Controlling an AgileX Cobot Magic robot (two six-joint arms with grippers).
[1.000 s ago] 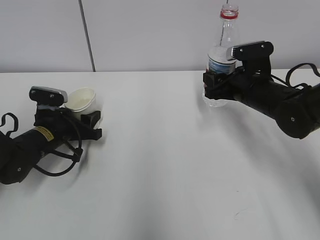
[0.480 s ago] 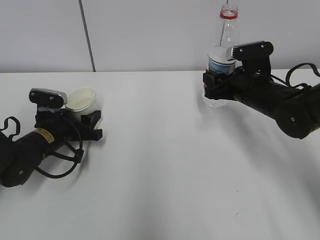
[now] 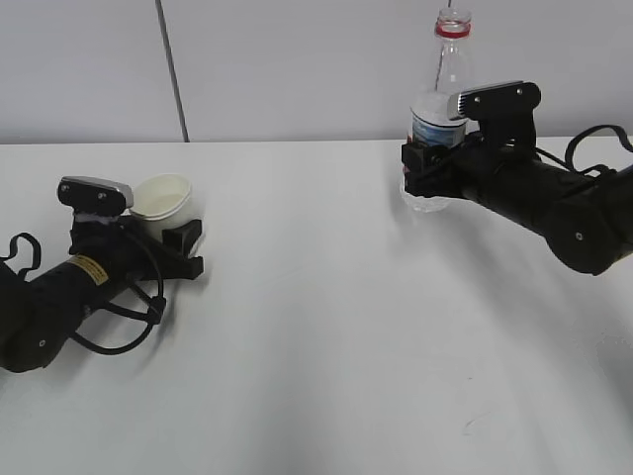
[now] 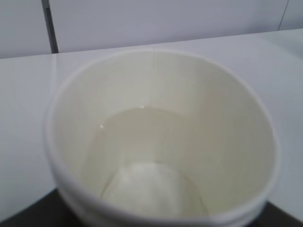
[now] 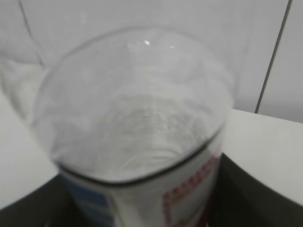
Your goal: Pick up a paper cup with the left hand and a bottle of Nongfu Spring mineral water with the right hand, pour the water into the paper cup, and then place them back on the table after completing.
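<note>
The left tool (image 3: 176, 249) holds the paper cup (image 3: 161, 203) low at the left of the bench (image 3: 326, 317), mouth up and slightly tilted, with water (image 4: 142, 151) in it. The right tool (image 3: 427, 170) grips the bottle (image 3: 442, 109) (upright, uncapped) well apart on the right. Each thing's long axis is near vertical, so setting down likely means lowering straight.

Clear plastic bottle (image 5: 137, 118) filling most of frame, seen close from wrist, blurred. Label (image 5: 184, 198) wrapping lower part: white with red print at right, blue patch at lower left. Dark gripper parts (image 5: 246, 194) showing at both lower corners, flanking bottle; contact itself not showing. White table (image 5: 265, 142) lying behind at right. Pale wall (image 5: 142, 19) with dark seams running behind.
</note>
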